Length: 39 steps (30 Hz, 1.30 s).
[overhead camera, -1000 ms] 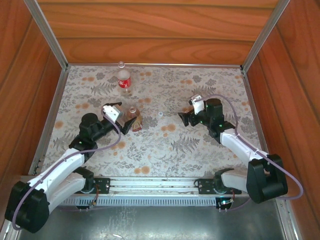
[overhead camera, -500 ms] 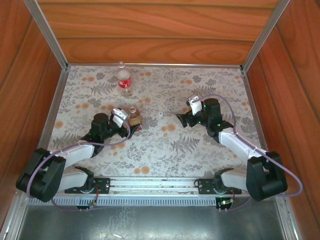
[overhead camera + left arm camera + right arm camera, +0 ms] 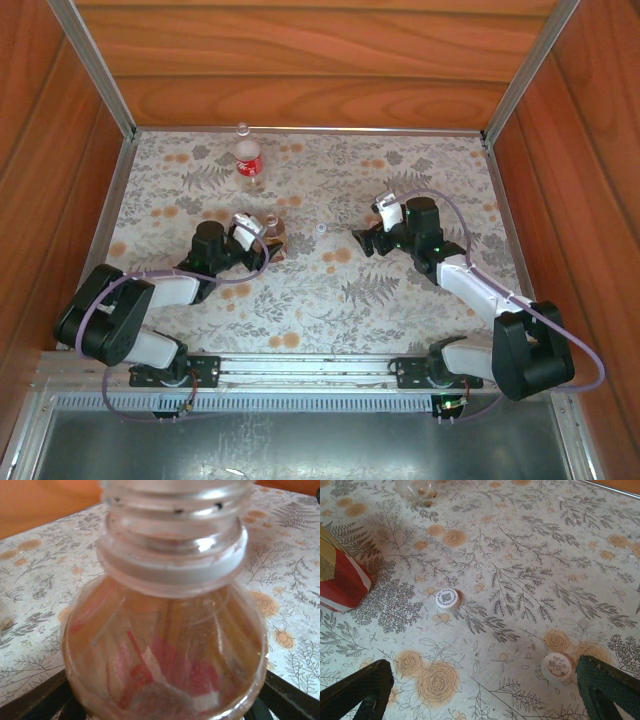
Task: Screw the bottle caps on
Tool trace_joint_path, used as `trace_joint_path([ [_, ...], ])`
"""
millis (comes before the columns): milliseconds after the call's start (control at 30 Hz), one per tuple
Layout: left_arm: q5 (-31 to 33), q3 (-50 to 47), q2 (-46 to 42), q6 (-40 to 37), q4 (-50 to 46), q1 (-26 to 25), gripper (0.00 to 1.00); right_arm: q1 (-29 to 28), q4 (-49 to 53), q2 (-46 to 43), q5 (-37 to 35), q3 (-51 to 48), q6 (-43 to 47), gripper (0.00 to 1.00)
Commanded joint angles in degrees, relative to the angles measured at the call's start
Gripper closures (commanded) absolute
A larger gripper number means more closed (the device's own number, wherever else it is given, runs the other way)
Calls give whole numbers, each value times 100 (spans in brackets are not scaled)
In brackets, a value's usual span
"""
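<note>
The amber bottle (image 3: 270, 233) stands upright left of centre, and its bare threaded neck (image 3: 175, 510) rises out of the left wrist view. My left gripper (image 3: 256, 238) reaches in from the left, its dark fingers (image 3: 35, 702) closing in on the bottle's body (image 3: 165, 645). The red-labelled bottle (image 3: 247, 161) stands farther back. One whitish cap (image 3: 320, 229) (image 3: 447, 599) lies on the cloth between the arms. A second cap (image 3: 557, 666) lies just inside my right finger. My right gripper (image 3: 358, 238) (image 3: 485, 695) hovers open over the cloth with nothing between its fingers.
A floral cloth (image 3: 400, 170) covers the table, boxed in by wooden walls (image 3: 320, 60) at the back and sides. The small clear round thing (image 3: 241, 127) at the back edge is part of the red-labelled bottle. A red-and-white label (image 3: 340, 582) shows at the left of the right wrist view.
My left arm has come down until its fingers straddle the amber bottle, and they are closing in on it. My right gripper has barely moved, still open.
</note>
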State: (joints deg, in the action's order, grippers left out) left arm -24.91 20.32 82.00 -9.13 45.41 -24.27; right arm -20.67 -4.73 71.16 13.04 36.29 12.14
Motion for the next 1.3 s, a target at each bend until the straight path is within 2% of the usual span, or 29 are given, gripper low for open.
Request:
trace_joint_path([
  [0,-295,147,53,-61,197,50,29,-35,104,-137,-29,12,-5,0],
  [200,-587,203,96,-45,197,55,36,-42,78,-111,23,22,-139,0],
  [500,-1508,346,180,-27,188,20,36,-39,135,-70,102,54,-607,0],
  [733,-2176,474,409,-58,192,-233,36,-114,208,6,-99,132,-861,0],
  [933,-2176,426,614,-254,185,-396,35,-517,728,436,-967,616,-950,0],
  [1133,-2123,399,809,-413,190,-420,33,-1034,837,1096,-1409,1136,-1012,0],
  [1267,-2125,359,774,-432,191,-418,25,-1339,1022,1583,-1657,1563,-1030,1],
])
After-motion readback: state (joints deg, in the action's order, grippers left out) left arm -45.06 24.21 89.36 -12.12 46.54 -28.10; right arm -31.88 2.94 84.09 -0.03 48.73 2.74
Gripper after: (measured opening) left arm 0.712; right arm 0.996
